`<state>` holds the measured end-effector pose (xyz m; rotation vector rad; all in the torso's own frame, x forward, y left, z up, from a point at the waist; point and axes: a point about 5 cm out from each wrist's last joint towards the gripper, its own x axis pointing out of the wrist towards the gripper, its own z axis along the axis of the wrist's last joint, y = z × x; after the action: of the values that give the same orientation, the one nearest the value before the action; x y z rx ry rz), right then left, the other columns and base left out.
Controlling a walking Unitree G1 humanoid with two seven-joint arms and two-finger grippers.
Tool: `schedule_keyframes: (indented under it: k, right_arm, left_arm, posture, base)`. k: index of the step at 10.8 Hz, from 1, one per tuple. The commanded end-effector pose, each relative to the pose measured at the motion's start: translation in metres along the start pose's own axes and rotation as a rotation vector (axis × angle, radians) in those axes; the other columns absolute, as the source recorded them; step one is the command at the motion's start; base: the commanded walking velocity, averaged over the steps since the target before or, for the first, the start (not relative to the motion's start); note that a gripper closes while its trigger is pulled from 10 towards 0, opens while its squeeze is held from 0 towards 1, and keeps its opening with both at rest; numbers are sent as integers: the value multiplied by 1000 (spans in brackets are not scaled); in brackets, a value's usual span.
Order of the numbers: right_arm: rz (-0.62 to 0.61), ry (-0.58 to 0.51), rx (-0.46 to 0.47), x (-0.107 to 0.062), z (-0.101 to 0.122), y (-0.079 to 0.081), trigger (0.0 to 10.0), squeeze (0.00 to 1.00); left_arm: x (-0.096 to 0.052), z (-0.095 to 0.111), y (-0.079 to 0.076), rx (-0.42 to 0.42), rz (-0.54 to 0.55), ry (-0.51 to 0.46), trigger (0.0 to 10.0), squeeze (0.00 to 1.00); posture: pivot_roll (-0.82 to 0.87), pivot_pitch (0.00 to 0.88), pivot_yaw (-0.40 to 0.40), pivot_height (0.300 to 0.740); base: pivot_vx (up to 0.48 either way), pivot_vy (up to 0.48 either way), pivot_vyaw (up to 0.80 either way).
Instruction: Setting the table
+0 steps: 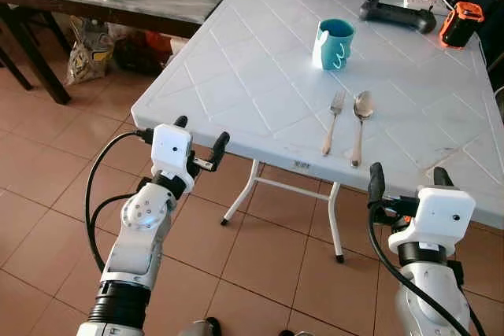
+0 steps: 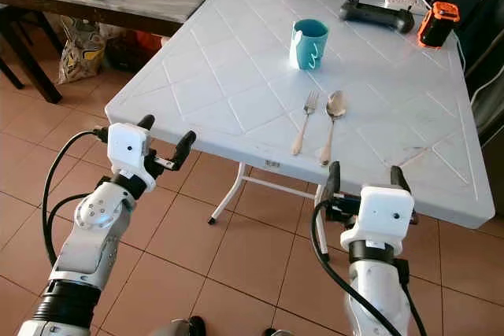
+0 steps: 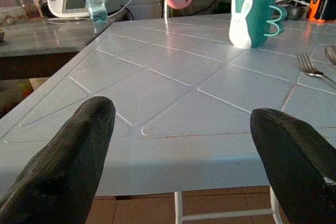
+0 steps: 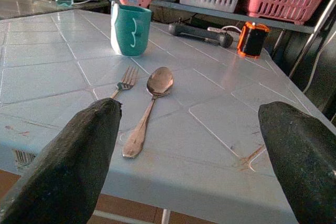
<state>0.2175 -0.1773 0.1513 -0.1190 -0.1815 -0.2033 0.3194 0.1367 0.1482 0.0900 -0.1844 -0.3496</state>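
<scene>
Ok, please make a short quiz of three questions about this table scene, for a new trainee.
1. True or false: the fork lies to the left of the spoon on the white table.
2. What stands farther back on the table than the cutlery?
A. a plate
B. a teal mug
C. a glass
3. Fill in: the left gripper and right gripper are both ____, holding nothing.

Key: 1 true; 2 B; 3 open
</scene>
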Motion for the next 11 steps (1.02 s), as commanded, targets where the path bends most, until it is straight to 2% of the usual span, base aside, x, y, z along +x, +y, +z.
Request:
schedule_keyframes:
  k: [1, 11]
  right_arm:
    - [9, -14, -6, -2, 6, 0, 10000, 0]
    - [35, 15, 1, -4, 1, 7, 10000, 0]
  left_arm:
    - [-2, -3, 0, 2, -5, 6, 10000, 0]
    - [-1, -4, -8, -6, -39, 16, 10000, 0]
  posture:
    - [51, 142, 5, 740]
    - [51, 146, 8, 740]
  base:
    - [281, 0, 0]
    - [327, 0, 0]
